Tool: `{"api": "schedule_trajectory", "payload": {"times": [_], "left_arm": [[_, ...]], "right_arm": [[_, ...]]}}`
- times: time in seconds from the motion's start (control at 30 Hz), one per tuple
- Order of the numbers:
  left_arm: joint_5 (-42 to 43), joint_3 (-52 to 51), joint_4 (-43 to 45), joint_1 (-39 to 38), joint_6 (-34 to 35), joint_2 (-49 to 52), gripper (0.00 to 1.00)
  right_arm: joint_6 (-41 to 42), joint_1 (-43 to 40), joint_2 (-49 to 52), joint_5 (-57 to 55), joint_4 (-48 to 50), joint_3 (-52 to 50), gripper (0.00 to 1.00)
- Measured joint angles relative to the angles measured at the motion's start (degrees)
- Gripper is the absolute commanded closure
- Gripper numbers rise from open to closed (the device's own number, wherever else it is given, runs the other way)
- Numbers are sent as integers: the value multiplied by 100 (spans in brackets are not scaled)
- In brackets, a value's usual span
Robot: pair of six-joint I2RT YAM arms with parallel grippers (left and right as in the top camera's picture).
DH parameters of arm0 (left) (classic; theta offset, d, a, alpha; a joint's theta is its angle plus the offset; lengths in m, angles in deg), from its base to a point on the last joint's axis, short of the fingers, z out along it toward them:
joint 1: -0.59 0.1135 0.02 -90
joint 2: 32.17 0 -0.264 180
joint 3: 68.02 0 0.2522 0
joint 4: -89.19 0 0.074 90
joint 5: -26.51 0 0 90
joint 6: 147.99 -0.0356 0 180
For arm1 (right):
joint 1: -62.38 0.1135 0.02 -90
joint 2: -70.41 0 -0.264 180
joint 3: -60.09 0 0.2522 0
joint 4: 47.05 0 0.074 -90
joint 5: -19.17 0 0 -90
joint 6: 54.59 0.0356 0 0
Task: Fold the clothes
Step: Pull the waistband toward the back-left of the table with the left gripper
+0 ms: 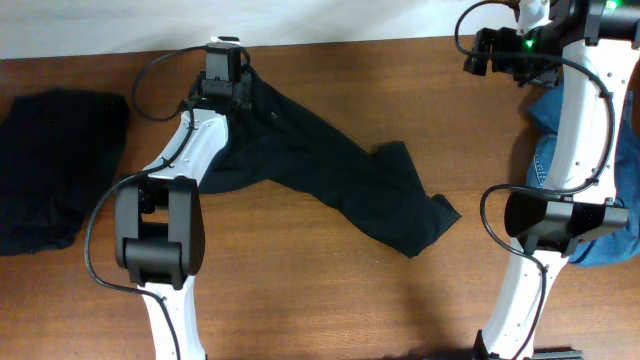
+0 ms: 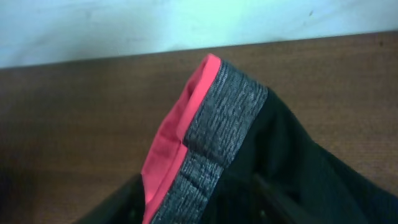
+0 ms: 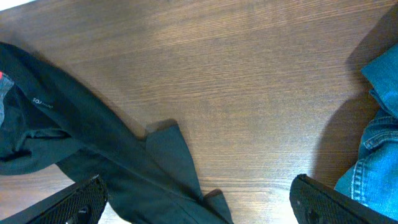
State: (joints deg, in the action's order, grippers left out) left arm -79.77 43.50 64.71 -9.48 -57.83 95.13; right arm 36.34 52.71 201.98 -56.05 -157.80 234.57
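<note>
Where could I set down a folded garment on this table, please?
Bare tabletop lies between the trousers and the denim garment, and on the trousers' near side. It is crowded around the left gripper and the dark pile.

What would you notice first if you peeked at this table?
The long black trousers sprawl crookedly across the middle of the brown table. Up close in the left wrist view, their grey waistband flashes a bright red stripe. A blue denim garment lies at the table's right edge.
</note>
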Motion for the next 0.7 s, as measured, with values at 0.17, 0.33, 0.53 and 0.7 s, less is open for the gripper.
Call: {"api": "schedule_trajectory", "payload": {"times": [0.17, 0.33, 0.53, 0.7], "left_arm": [[-160, 26, -455, 20, 37, -26, 77], [-107, 9, -2129, 31, 142, -365, 91], [433, 37, -4022, 39, 560, -1401, 90], [595, 9, -4789, 61, 879, -1563, 95]], "right_arm": [[-2, 0, 0, 2, 0, 0, 1], [11, 0, 0, 0, 2, 0, 1], [11, 0, 0, 0, 0, 0, 1], [13, 0, 0, 0, 0, 0, 1]]}}
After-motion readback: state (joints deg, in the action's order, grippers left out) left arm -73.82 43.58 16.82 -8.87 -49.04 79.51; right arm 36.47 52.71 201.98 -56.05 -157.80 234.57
